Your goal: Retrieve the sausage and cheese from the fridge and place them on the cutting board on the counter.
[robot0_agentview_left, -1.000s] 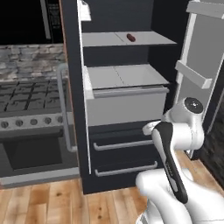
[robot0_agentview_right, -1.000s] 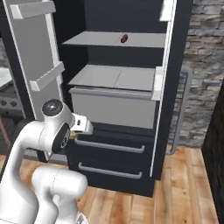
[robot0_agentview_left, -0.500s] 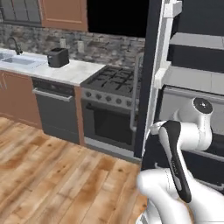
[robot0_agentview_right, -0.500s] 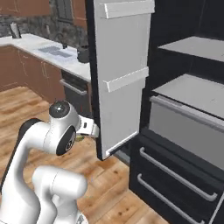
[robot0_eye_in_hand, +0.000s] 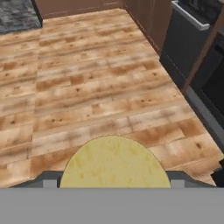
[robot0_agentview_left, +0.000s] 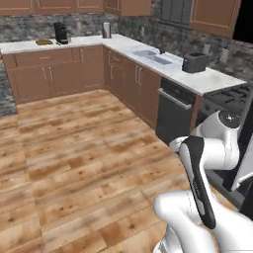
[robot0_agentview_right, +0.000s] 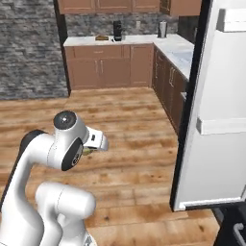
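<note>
The cheese (robot0_eye_in_hand: 113, 164), a pale yellow round lump, sits between my gripper's (robot0_eye_in_hand: 113, 180) fingers (robot0_eye_in_hand: 49, 180), which are shut on it. In the right base view the gripper (robot0_agentview_right: 94, 144) hangs in front of the arm over the floor, with a bit of the cheese (robot0_agentview_right: 88, 151) showing under it. The cutting board (robot0_agentview_left: 43, 42) (robot0_agentview_right: 101, 37), small and brown, lies on the white counter (robot0_agentview_left: 29, 47) (robot0_agentview_right: 134, 40) at the far wall. The fridge's open door (robot0_agentview_right: 218, 120) stands close on the right. The sausage is out of view.
Wide wooden floor (robot0_agentview_left: 74, 148) lies between me and the brown cabinets. A black coffee machine (robot0_agentview_left: 61, 33), a sink (robot0_agentview_left: 150, 57) and a toaster (robot0_agentview_left: 194, 63) stand along the counter. A dark oven front (robot0_agentview_left: 175, 111) and the stove (robot0_agentview_left: 225, 96) are to the right.
Both base views have swung left, away from the fridge's inside to the kitchen floor and counters: the base has turned. The gripper stays shut on the cheese.
</note>
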Robot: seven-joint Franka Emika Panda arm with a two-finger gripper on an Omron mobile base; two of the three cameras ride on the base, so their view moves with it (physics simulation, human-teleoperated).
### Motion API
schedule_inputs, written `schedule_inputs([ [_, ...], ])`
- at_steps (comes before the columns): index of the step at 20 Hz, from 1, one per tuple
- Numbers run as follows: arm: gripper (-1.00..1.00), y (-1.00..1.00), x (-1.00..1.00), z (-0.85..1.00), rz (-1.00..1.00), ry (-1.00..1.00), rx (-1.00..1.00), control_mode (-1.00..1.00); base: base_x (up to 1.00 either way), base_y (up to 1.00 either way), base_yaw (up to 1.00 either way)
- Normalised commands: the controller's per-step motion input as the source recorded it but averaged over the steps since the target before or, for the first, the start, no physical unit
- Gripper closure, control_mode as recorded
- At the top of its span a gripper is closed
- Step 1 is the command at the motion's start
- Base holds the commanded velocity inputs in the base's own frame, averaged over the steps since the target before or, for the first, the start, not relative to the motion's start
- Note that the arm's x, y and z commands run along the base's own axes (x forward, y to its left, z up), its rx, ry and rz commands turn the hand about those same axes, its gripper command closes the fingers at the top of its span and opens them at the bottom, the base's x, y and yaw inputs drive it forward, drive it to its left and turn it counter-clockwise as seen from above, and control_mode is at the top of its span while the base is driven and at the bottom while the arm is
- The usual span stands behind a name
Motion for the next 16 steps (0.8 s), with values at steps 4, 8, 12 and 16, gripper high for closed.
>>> schedule_inputs([
  [4,1.0,0.0,0.0,0.0,0.0,0.0,0.0,1.0,-0.02,0.0,1.0],
  [8,1.0,0.0,0.0,0.0,0.0,0.0,0.0,1.0,0.57,0.0,0.46],
  [12,1.0,0.0,0.0,0.0,0.0,0.0,0.0,1.0,0.93,0.04,0.02],
  [16,1.0,0.0,0.0,0.0,0.0,0.0,0.0,1.0,0.94,0.07,0.0],
])
